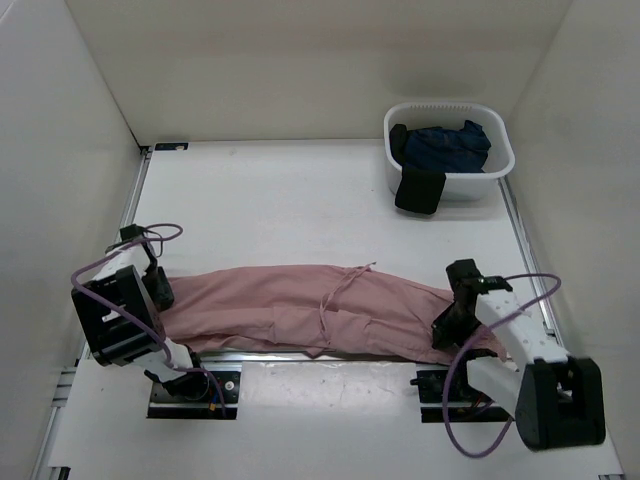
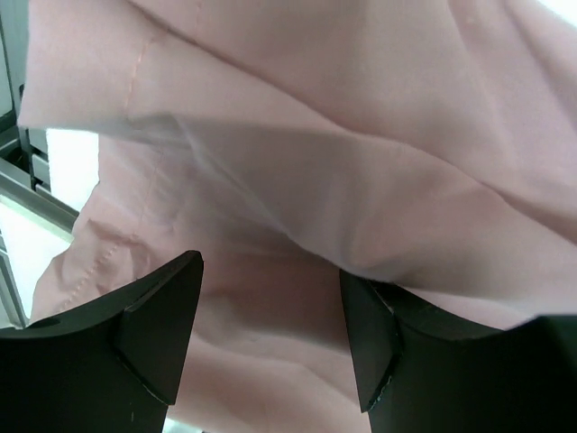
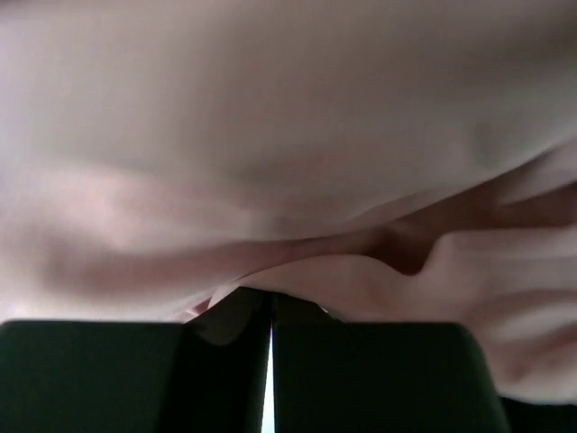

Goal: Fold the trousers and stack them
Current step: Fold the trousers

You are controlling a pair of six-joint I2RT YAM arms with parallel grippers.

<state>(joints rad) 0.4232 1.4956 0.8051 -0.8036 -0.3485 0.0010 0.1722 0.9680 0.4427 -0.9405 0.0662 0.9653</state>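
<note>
Leftward, the left hand (image 2: 270, 271) gapes wide over the trousers (image 1: 300, 305), which lie stretched along the near edge of the counter (image 1: 300, 200). At their right end, the right hand (image 3: 270, 302) is pinched closed on the fabric.

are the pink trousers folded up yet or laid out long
Laid out long, not folded up: the trousers lie in one strip from the left gripper to the right gripper, drawstrings loose on top.

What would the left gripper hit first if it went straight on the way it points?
The trousers: the open left gripper faces pink fabric that fills its view, apparently close ahead, though depth is hard to judge.
</note>
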